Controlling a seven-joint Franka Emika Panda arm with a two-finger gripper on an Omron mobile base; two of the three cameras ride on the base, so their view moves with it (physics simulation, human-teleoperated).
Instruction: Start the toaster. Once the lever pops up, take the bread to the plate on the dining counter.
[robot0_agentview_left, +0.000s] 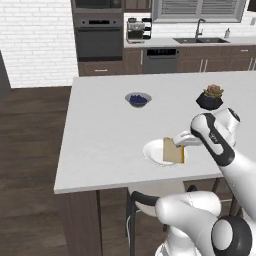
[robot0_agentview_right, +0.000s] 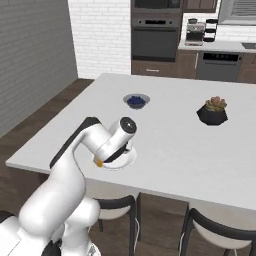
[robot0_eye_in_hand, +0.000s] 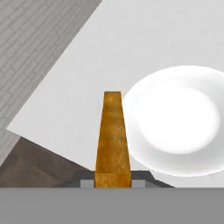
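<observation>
You see the bread, a golden slice with a brown crust, held upright on edge over the white plate. The tool is clamped on its upper edge. The plate sits near the front edge of the white counter, with a blue bowl and a potted succulent farther back.

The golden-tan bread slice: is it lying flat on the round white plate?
No, the golden-tan bread slice stands on edge in the end effector above the round white plate.
</observation>
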